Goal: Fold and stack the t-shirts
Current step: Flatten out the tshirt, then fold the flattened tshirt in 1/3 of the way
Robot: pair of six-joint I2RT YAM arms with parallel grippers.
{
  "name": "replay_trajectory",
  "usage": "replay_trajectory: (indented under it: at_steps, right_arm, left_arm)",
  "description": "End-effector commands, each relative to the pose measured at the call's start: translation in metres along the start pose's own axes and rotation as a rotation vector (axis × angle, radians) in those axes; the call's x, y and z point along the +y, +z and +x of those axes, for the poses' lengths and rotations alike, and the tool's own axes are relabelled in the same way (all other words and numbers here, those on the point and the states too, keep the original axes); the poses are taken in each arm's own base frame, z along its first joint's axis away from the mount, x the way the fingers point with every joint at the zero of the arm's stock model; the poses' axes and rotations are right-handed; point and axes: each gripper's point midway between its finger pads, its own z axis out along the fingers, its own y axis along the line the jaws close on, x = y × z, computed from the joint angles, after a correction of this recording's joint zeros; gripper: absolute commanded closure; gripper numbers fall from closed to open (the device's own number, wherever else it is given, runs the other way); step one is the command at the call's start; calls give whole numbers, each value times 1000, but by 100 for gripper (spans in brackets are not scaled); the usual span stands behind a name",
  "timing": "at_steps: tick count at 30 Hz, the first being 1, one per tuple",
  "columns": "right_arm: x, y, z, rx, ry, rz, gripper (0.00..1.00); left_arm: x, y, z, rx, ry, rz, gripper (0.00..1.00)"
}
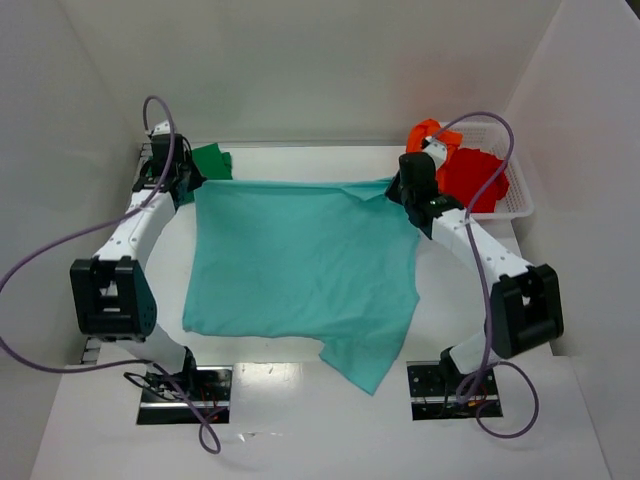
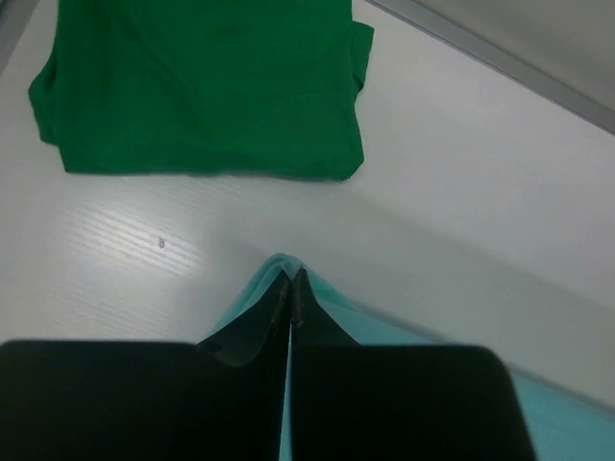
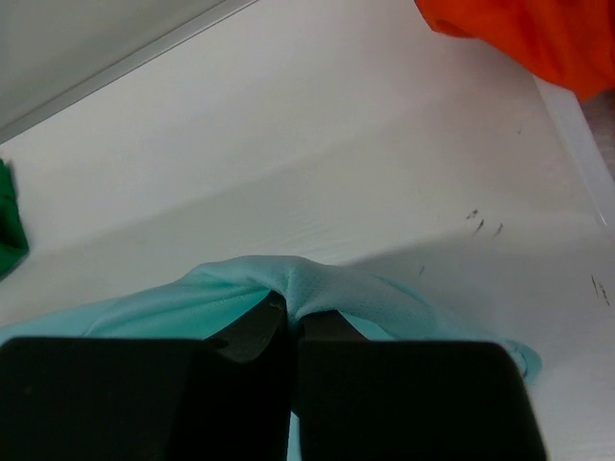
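Pinching far corners of light teal t-shirt (image 1: 300,260), left claw (image 2: 290,288) and right claw (image 3: 288,312) pressed together on cloth, shirt's far edge held up off bench (image 1: 300,425), dark green t-shirt (image 1: 212,160) folded beyond left corner.

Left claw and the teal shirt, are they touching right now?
Touching. The left wrist view shows the left claw shut on the teal shirt, its cloth pinched between the fingertips.

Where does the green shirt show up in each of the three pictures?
Top view: the green shirt lies at the far left, just beyond the teal shirt's corner.
Left wrist view: it fills the upper left.
Right wrist view: only a sliver shows at the left edge.
Shared landmark: the teal shirt, spread mid-table in the top view and low in both wrist views.
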Motion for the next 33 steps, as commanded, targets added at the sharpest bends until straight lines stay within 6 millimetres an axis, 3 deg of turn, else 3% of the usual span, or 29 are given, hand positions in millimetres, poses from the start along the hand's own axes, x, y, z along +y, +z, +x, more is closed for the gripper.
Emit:
replay_trajectory:
  at_steps: [1, 4, 5, 8, 9, 14, 15, 19, 21, 23, 24, 25, 33]
  right_arm:
    - [18, 33, -24, -46, -2, -37, 100]
    - [25, 60, -10, -3, -14, -39, 100]
    - [19, 82, 7, 36, -23, -18, 100]
    - [18, 99, 11, 53, -22, -9, 100]
    - [11, 106, 20, 75, -25, 5, 100]
    - [7, 126, 5, 67, 0, 0, 100]
    - [7, 128, 11, 83, -2, -5, 100]
    - [13, 127, 10, 96, 0, -31, 100]
    - [13, 117, 21, 132, 9, -54, 100]
    - [15, 108, 17, 119, 34, -77, 100]
    - [10, 105, 29, 141, 31, -77, 100]
    - [10, 96, 25, 132, 47, -83, 100]
    - [-1, 57, 48, 189, 76, -122, 100]
  left_arm:
    - [-5, 27, -23, -28, 50, 13, 100]
    - [0, 58, -1, 45, 64, 1, 100]
    - [-2, 68, 2, 59, 74, 7, 100]
    - [0, 86, 13, 90, 79, -5, 100]
    - [-2, 89, 8, 76, 86, 1, 100]
    - [-5, 113, 8, 93, 107, -5, 100]
    - [-6, 115, 7, 90, 107, -4, 100]
    - [1, 117, 9, 106, 96, -28, 100]
    - [16, 114, 22, 130, 84, -68, 100]
    - [23, 112, 27, 141, 71, -80, 100]
    - [27, 109, 25, 140, 55, -80, 100]
    - [32, 109, 38, 168, 58, -91, 100]
    - [40, 90, 68, 253, 63, -86, 100]
